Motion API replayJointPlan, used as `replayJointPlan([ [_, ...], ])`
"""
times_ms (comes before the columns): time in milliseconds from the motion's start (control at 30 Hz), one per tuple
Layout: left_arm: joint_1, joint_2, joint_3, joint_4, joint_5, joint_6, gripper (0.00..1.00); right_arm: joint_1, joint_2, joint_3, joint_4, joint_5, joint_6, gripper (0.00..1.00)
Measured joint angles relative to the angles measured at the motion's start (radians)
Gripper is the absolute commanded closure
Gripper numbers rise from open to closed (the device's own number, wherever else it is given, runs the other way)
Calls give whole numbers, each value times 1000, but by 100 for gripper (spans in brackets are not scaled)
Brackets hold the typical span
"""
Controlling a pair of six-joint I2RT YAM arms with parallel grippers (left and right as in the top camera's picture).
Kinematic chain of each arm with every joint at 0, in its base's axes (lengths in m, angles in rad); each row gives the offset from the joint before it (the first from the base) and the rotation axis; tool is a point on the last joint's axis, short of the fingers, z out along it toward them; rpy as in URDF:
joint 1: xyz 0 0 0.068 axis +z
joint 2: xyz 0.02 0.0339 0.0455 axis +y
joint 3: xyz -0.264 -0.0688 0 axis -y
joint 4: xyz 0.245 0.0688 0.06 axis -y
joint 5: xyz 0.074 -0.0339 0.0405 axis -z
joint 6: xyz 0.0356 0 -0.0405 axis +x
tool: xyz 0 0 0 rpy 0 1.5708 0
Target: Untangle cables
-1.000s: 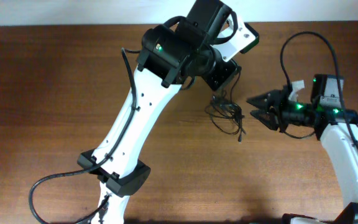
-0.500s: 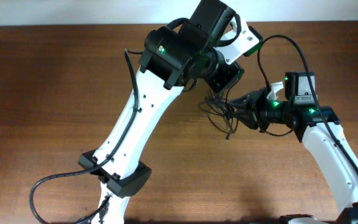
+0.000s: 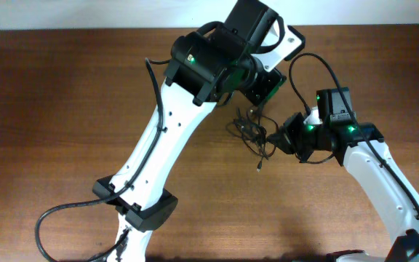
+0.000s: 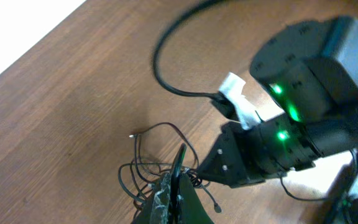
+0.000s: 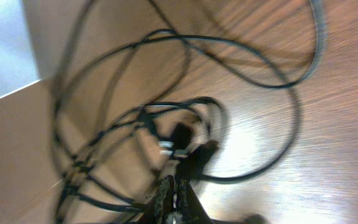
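The cables [image 3: 249,132] form a small tangle of thin black cords hanging from my left gripper above the wooden table, with one plug end trailing toward the front [image 3: 259,166]. My left gripper [image 3: 257,106] hangs over the tangle's far side. In the left wrist view it [image 4: 176,177] is shut on one black strand above the loops [image 4: 143,169]. My right gripper [image 3: 273,138] has come in from the right, level with the tangle. In the right wrist view it [image 5: 173,179] is shut at a knot with a plug, with cable loops [image 5: 166,118] fanning out ahead.
The left arm's white links [image 3: 158,145] cross the table from the front left. A thick black arm cable [image 3: 308,65] arcs above the right wrist, and another loops at the front left [image 3: 49,218]. The table's far edge meets a white wall [image 3: 86,11].
The right gripper moved left into the tangle and closed from open to shut. The bundle shifted a little to the left. The left gripper stayed shut in place.
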Motion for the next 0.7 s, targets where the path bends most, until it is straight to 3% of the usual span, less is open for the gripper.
replayJointPlan([
  [133,0,0,0,11,-26,-31,100,1,1,-32,-28,39,-28,96],
  [200,0,0,0,11,-31,-56,100,0,1,-36,-8,14,-85,87],
  [267,0,0,0,9,-45,-100,100,0,1,-36,19,-47,-181,72],
  [500,0,0,-113,-1,-186,-423,100,1,1,-37,75,-147,-324,46],
  [700,0,0,-156,35,-169,-525,100,2,1,-37,159,-158,-275,50],
])
